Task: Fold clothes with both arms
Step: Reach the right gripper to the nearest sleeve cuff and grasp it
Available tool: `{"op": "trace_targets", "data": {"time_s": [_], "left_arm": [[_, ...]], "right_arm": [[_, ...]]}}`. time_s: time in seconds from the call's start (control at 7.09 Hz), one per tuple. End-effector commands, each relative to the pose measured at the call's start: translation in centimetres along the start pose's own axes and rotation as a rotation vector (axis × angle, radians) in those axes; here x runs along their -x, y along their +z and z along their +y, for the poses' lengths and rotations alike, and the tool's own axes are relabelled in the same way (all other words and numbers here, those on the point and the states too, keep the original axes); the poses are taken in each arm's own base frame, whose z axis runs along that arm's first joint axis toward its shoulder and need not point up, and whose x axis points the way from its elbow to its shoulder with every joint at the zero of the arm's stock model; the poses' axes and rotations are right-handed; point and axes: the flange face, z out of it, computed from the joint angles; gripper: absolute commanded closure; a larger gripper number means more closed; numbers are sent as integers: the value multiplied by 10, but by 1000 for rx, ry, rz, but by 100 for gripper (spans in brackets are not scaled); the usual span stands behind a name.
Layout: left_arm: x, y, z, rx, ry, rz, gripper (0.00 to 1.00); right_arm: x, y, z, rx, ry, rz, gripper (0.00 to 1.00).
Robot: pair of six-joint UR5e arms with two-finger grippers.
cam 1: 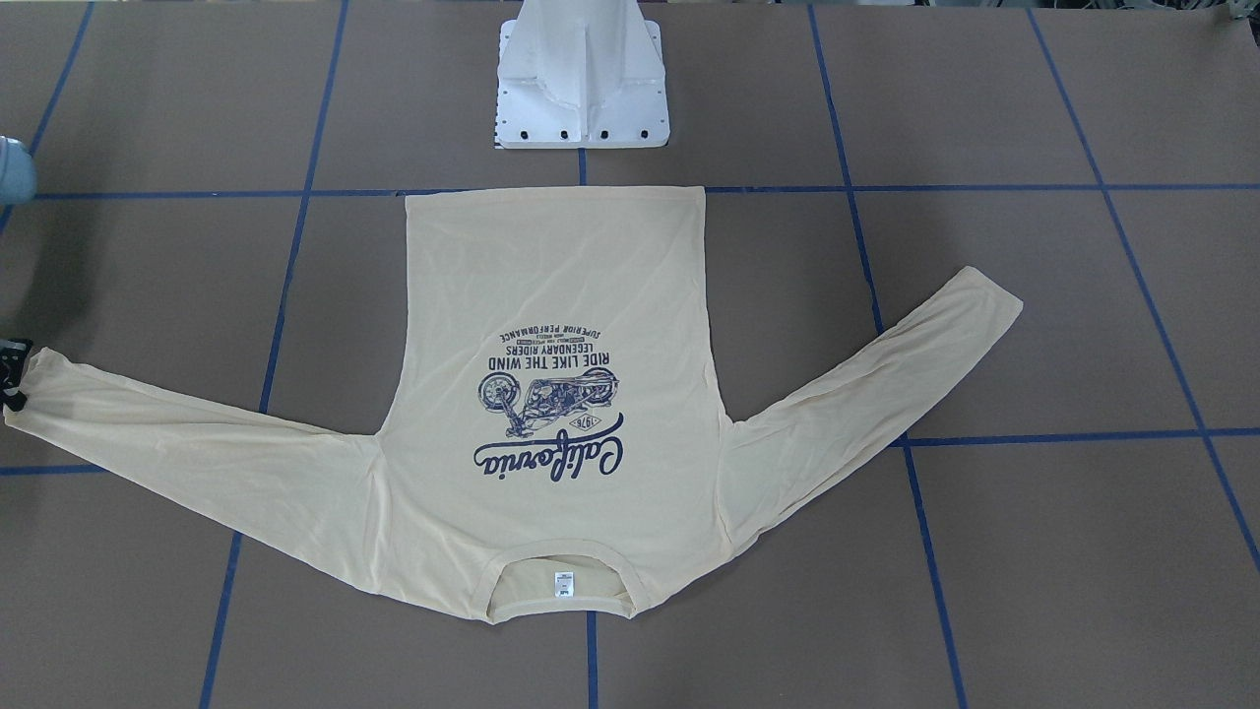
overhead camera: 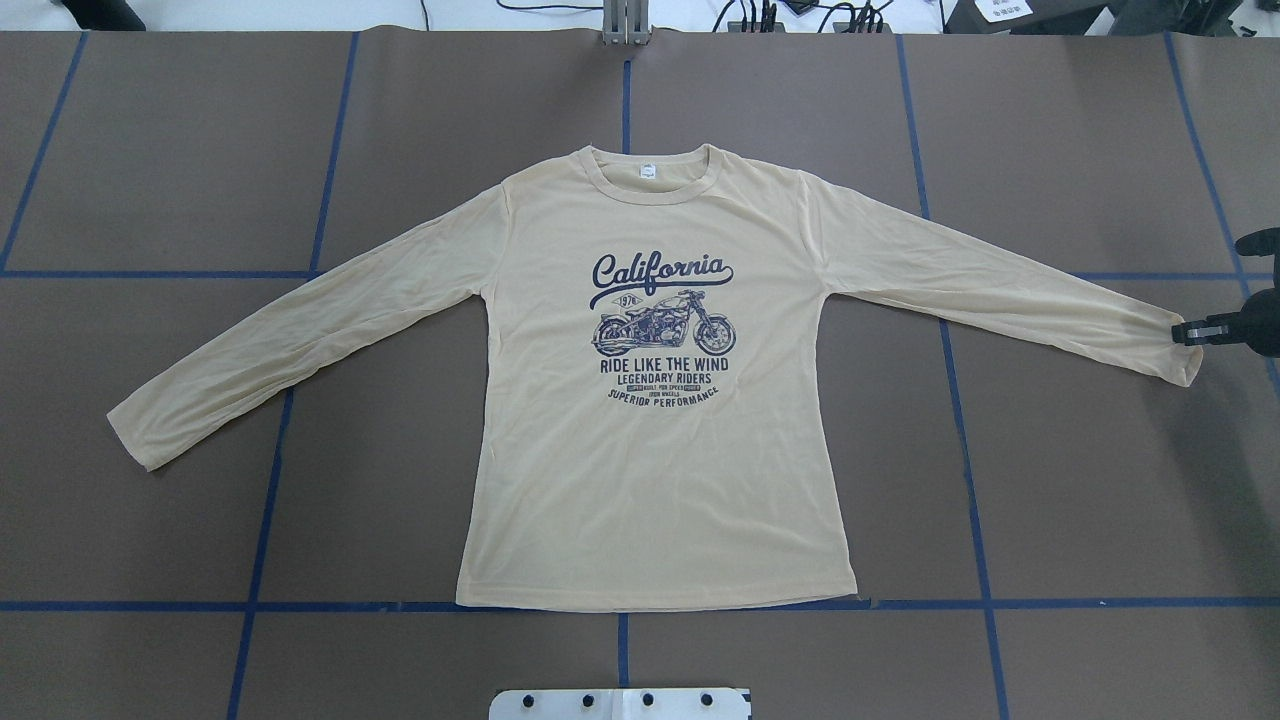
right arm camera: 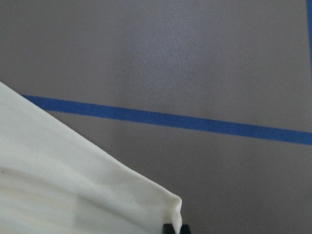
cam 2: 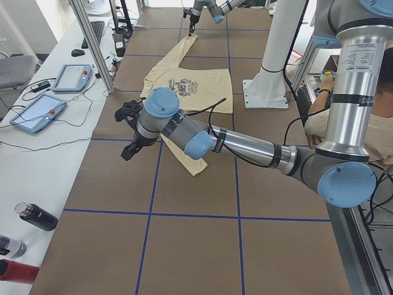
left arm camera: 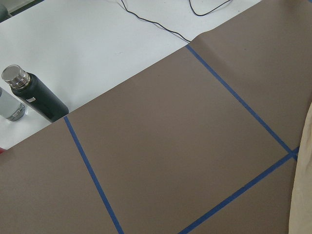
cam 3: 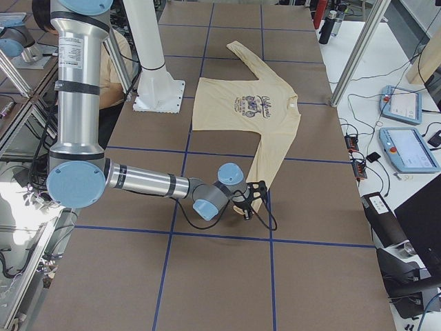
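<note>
The pale cream-yellow long-sleeved T-shirt (overhead camera: 650, 470) lies flat with its navy "California" print up, sleeves spread and neck label (overhead camera: 647, 172) on the far side. My right gripper (overhead camera: 1188, 332) is at the right sleeve's cuff (overhead camera: 1170, 350). In the right wrist view the cuff corner (right arm camera: 165, 202) is pinched up at the black fingertips (right arm camera: 168, 228). It also shows in the front view (cam 1: 15, 379). My left gripper (cam 2: 130, 147) shows only in the exterior left view, above bare table beyond the left cuff (overhead camera: 140, 430); I cannot tell whether it is open or shut.
The white pedestal base (cam 1: 581, 89) stands just behind the shirt's hem. Blue tape lines (overhead camera: 270, 470) grid the brown table. Bottles (left arm camera: 34, 95) and teach pendants (cam 2: 37, 114) sit on the white bench past the table's far edge. Metal posts (cam 2: 92, 43) stand there.
</note>
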Motion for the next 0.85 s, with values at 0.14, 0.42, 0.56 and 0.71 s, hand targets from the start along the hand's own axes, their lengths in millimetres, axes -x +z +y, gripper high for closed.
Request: {"op": "trace_targets", "data": {"time_s": [0.14,0.42,0.56,0.71], "left_arm": [[0,0,1,1,-1,0,0],[1,2,2,3,-3,0,0],[3,3,3,4,-5,0,0],[4,4,4,5,-6,0,0]], "right_arm": [[34,-27,-21,-50,-34,-68,100],[86,-66,-57,-100,46,-149,100],[132,-91,-93,-109,110,-171,100],[189,-108,-132,-108,165,-190,100]]}}
